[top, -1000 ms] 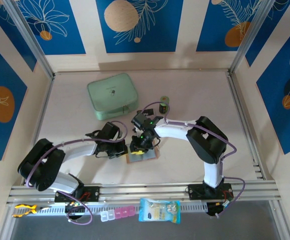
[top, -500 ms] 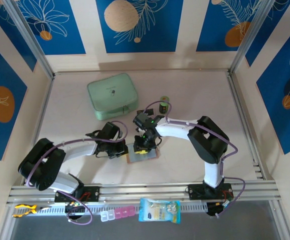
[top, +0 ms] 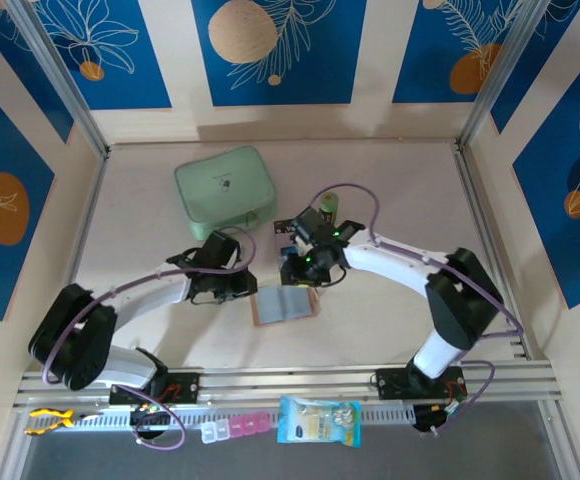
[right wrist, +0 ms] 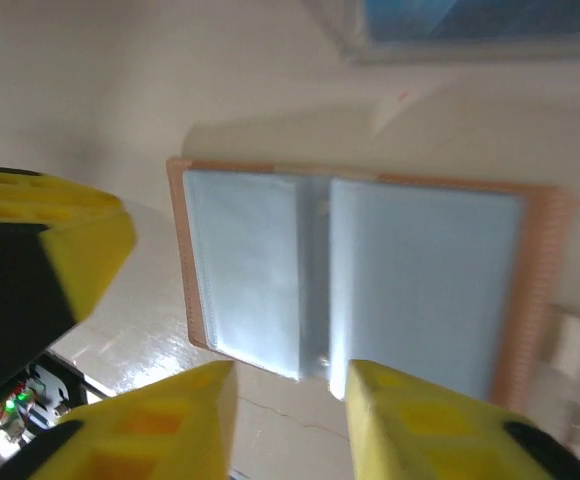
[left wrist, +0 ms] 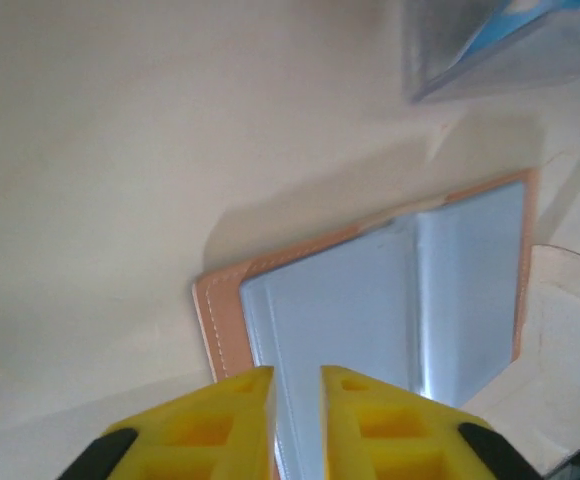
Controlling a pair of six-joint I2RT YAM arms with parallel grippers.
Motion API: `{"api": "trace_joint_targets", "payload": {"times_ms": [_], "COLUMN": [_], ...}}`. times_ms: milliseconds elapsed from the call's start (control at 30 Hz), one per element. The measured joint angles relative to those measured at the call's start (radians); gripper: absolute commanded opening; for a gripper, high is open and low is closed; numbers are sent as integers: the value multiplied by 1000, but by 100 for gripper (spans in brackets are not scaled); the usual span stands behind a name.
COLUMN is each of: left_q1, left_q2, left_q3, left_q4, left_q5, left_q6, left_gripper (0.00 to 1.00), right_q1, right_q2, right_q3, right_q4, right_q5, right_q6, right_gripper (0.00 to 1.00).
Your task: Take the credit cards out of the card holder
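The card holder [top: 285, 304] lies open and flat on the table, tan leather with grey clear pockets [left wrist: 370, 290] [right wrist: 410, 270]. I cannot tell whether the pockets hold anything. Beyond its far edge lies a blurred light blue flat piece [right wrist: 470, 20] [left wrist: 500, 40], seemingly one of the credit cards. The black card I cannot pick out. My left gripper [top: 244, 288] [left wrist: 297, 375] hovers at the holder's left edge, jaws a narrow gap apart and empty. Above the holder's far edge my right gripper [top: 298, 272] [right wrist: 285, 370] is open, holding nothing.
A mint-green zip case [top: 225, 190] sits at the back left. A small dark green jar [top: 328, 205] stands behind the right arm. A pink pill box [top: 235, 428] and a blue packet [top: 318, 420] lie by the front rail.
The right gripper has pulled back from the card holder toward the far right and opened wider. The left gripper has let go of the holder's left edge and parted slightly.
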Motion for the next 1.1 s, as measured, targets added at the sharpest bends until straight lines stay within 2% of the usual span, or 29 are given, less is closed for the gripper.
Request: {"api": "trace_joint_targets", "payload": {"times_ms": [100,267,333,500,700,833,933,1100], "left_q1": [33,126,163,242,267,314,340,385], "left_q2": [-49,-77,-81,-84,-83,-73,-60,-39], "left_q3": [36,70,71,71,52,37,21,-134], "left_q4": [-45,-126,-150,-191,-153,-111,-16,313], "left_q5": [-62,-175,-218,-359,-596,-725,-804,-816], "left_q6": [53,159,191,273,354,396,459,612], "left_gripper": [52,84,100,100,100,100,100,99], "right_q1": [-88,-268,-338,-542,-722,-760,-757,-757], "right_q2": [-82,-195,-232,-304,-306,-286,-275,-204], "right_q3": [-34,-76,-90,-150,-259,-352,-444,-523], "right_q4": [-18,-48,-52,-32,108,292,486,763], "right_q5": [15,60,71,95,177,214,232,247], "right_q6": [-30,-97,-129,-204,-286,-378,-455,-523], "right_gripper": [65,99,99,99,99,100,99,99]}}
